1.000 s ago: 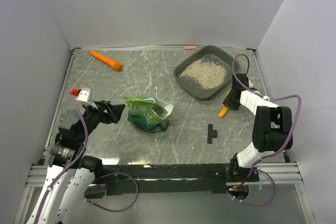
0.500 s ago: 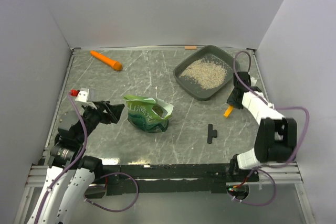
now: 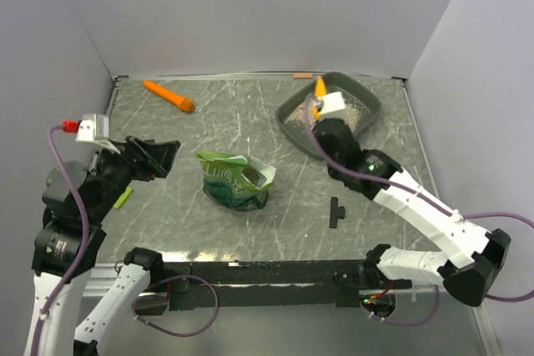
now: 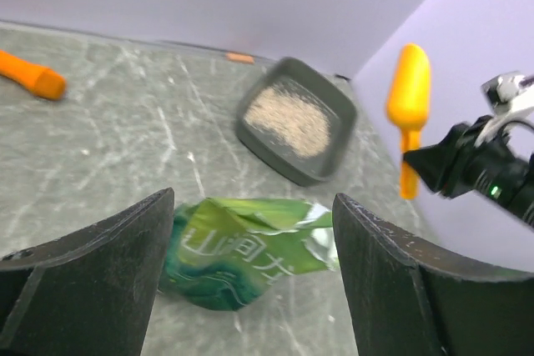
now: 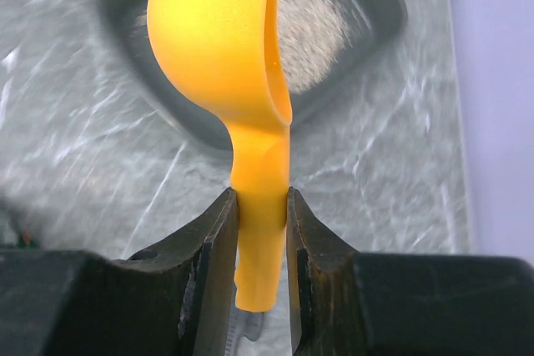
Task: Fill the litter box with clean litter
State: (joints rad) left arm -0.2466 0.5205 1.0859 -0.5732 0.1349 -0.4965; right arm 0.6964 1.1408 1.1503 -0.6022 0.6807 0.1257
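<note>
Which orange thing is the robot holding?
The orange scoop, pinched by its handle between the right fingers. The carrot-shaped orange thing lies loose on the table, back left.

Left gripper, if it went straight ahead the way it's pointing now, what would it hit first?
Probably the far wall, directly ahead of the open left gripper; the green bag lies below its path. Depth is uncertain.

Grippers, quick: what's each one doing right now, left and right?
Left gripper: open, holding nothing.
Right gripper: closed on the handle of the orange scoop.
</note>
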